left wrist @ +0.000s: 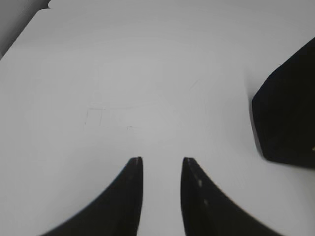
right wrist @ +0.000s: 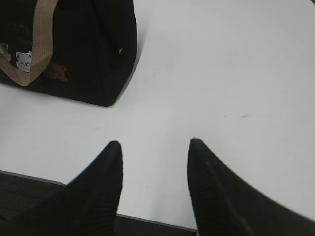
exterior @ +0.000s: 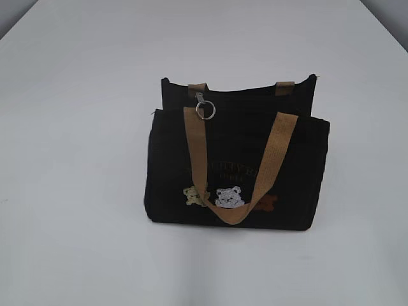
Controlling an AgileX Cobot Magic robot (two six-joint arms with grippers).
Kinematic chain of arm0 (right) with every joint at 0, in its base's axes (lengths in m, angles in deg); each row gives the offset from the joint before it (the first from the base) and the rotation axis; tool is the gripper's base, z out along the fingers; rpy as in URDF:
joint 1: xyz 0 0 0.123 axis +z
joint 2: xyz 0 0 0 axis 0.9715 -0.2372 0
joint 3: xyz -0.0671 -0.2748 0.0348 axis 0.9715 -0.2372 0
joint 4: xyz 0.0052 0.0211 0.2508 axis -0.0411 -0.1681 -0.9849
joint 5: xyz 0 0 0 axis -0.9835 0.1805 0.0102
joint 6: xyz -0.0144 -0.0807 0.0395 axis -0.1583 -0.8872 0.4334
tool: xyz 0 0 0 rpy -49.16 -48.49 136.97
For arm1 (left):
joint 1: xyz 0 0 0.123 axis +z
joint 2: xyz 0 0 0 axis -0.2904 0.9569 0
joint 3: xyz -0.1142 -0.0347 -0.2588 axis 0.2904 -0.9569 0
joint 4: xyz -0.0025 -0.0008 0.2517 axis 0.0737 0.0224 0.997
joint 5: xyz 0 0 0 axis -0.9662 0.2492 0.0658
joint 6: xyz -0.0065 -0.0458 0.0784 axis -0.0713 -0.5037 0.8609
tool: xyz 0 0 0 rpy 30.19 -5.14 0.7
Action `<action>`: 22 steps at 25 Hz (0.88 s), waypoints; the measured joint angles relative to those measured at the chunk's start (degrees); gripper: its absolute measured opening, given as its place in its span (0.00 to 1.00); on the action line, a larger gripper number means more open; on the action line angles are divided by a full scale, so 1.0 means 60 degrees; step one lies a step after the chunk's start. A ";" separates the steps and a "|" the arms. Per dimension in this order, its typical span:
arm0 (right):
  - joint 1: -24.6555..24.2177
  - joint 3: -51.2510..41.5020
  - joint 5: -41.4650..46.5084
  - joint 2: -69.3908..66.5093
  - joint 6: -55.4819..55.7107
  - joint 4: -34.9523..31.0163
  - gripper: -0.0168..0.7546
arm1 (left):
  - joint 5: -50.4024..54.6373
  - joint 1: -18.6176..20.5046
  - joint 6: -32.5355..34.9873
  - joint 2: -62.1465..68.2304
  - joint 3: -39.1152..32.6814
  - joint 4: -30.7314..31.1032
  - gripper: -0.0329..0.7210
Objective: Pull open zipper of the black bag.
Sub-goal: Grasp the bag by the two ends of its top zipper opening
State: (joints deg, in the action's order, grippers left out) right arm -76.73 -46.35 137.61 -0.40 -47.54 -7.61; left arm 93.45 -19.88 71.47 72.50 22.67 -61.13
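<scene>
The black bag [exterior: 236, 159] stands upright on the white table [exterior: 76, 127], tan straps hanging over its front and small embroidered bears low on that face. Its zipper pull with a round silver key-ring [exterior: 204, 109] hangs at the top left of the bag's mouth. Neither arm shows in the exterior view. In the left wrist view my left gripper [left wrist: 162, 160] is open over bare table, with a corner of the bag [left wrist: 288, 118] off to its right. My right gripper [right wrist: 155, 143] hovers open near the table's front edge, the bag [right wrist: 83, 54] up to its left.
The table's front edge [right wrist: 147, 219] runs just under the right gripper's fingers. White tabletop lies on all sides of the bag, with the table's side edges [exterior: 19, 25] in sight at the top corners of the exterior view.
</scene>
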 joint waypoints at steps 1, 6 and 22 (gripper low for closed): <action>0.0000 0.0000 -0.0007 0.0000 0.0000 0.0000 0.47 | 0.0000 0.0000 0.0000 0.0000 0.0000 0.0000 0.32; 0.0000 0.0000 -0.0007 0.0000 0.0000 0.0000 0.47 | 0.0000 0.0000 0.0000 0.0000 0.0000 0.0000 0.32; 0.0000 0.0000 -0.0017 0.0000 0.0000 0.0000 0.47 | -0.1002 0.0008 0.1582 0.0580 0.0117 -0.1325 0.34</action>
State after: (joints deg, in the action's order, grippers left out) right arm -76.73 -46.35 137.51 -0.40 -47.54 -7.61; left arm 87.44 -19.83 80.96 75.98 23.37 -69.08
